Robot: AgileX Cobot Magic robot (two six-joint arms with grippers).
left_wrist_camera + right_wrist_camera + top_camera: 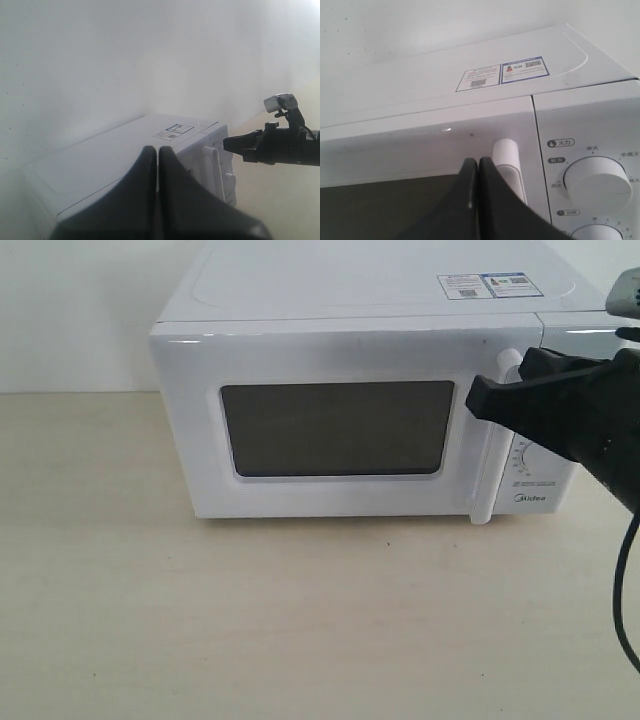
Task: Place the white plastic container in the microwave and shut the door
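The microwave (360,420) stands on the pale bench (300,620) with its door (200,440) shut flush against the front. The door's window (338,428) is too dark to show what lies inside the microwave, so the white plastic container's place cannot be told. A vertical white handle (487,485) runs along the door's edge beside the microwave's control panel, which carries two round dials, upper (596,180) and lower (597,232). A printed sticker (490,285) lies on the microwave's top, towards the panel side. The right claw (476,398) is closed, fingers pressed together and empty, its tip in front of the microwave at the upper end of the handle; whether they touch cannot be told. The left claw (157,155) is likewise closed and empty, held off the microwave's far side from the panel, above the level of its top.
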